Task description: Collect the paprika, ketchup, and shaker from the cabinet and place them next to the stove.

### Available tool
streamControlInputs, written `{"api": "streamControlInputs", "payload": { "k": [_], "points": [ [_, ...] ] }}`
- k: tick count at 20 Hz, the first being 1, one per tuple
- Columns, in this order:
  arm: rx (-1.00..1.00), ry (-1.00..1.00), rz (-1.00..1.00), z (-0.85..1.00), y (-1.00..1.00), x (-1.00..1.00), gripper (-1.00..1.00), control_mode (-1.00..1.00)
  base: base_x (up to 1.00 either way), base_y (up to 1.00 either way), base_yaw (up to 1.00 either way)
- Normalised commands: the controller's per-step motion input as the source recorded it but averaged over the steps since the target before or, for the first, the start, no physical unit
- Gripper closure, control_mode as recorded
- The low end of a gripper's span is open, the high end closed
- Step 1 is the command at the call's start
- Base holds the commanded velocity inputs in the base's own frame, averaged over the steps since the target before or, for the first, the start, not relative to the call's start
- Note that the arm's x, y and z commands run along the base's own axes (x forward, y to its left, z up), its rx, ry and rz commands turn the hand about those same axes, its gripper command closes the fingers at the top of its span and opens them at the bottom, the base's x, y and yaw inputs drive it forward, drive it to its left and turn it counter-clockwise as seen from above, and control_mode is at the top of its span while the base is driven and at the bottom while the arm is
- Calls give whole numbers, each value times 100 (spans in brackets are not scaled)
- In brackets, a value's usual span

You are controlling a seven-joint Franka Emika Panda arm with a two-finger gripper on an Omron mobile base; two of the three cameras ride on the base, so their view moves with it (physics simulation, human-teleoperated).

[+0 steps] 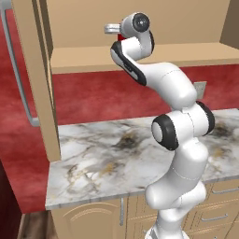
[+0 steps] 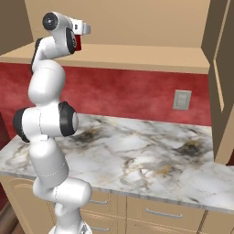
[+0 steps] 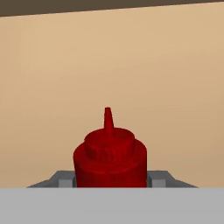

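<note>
The ketchup (image 3: 109, 157), a solid red squeeze bottle with a pointed nozzle, stands upright on the cabinet shelf (image 1: 88, 58) close to the tan back wall. My gripper (image 3: 109, 180) holds it just below the shoulder, one grey finger (image 3: 65, 180) pressed against each side. From the base, a sliver of the red ketchup (image 1: 120, 36) (image 2: 78, 44) peeks out behind my raised hand inside the cabinet (image 2: 137, 55). The paprika, the shaker and the stove are out of view.
The cabinet's open left door (image 1: 35, 79) with its long grey handle (image 1: 16, 74) hangs beside the arm; the right door (image 2: 221, 91) stands open too. Below lies a marble counter (image 1: 102, 154) over drawers (image 2: 155, 212), with a wall outlet (image 2: 182, 99) on the red backsplash.
</note>
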Motion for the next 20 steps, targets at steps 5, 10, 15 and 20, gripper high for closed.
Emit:
{"api": "streamControlInputs", "payload": {
  "k": [5,10,15,20],
  "points": [
    [0,0,0,0,0,0,100,-100,0,0,0],
    [0,0,0,0,0,0,100,-100,0,0,0],
    [0,0,0,-5,0,-1,100,-100,0,0,0],
    [0,-3,0,-13,0,-9,100,-100,0,0,0]
  ]
}}
